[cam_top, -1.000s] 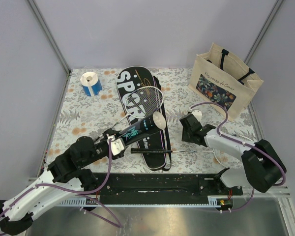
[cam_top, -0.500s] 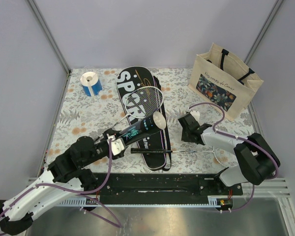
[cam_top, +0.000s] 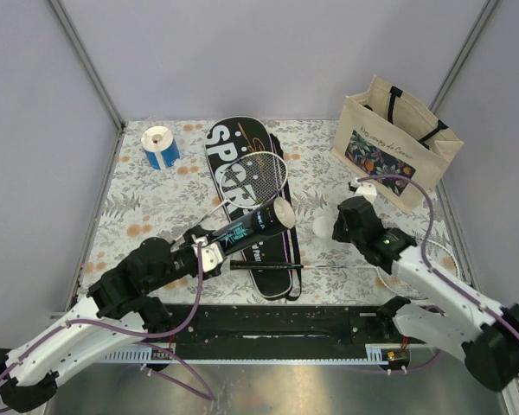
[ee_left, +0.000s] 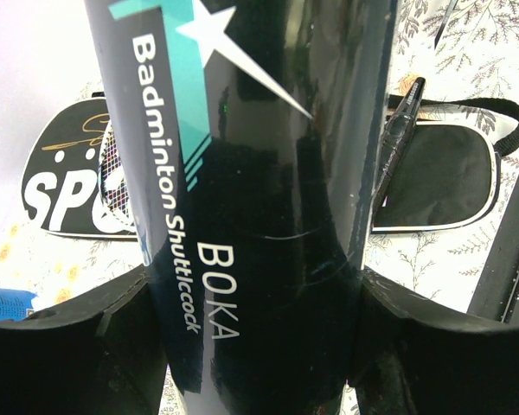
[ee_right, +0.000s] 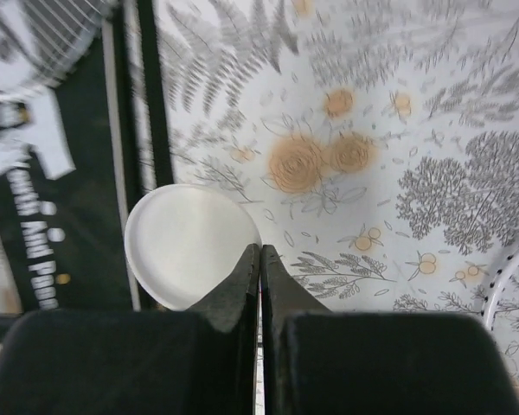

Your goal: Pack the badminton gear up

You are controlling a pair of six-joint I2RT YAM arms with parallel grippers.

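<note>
A long black tube (cam_top: 242, 230) with teal print lies slanted over the black SPORT case (cam_top: 233, 151), its open end (cam_top: 283, 212) pointing right. My left gripper (cam_top: 209, 252) is shut on the tube's lower end; the tube (ee_left: 259, 173) fills the left wrist view between both fingers. A white-framed racket (cam_top: 259, 177) lies on the case. A second racket's black handle (cam_top: 264, 266) crosses the case's near end. My right gripper (cam_top: 339, 229) is shut on the rim of a round white lid (cam_top: 323, 227), held just right of the tube's open end. The lid (ee_right: 186, 242) sticks out left of the closed fingertips.
A beige tote bag (cam_top: 394, 147) with a floral panel stands at the back right. A blue-and-white tape roll (cam_top: 160, 145) sits at the back left. The second racket's head (ee_right: 510, 285) lies on the flowered cloth right of my right gripper.
My right gripper has closed and its arm has risen, bringing the white lid into view beside it. The left arm and tube have barely moved.
</note>
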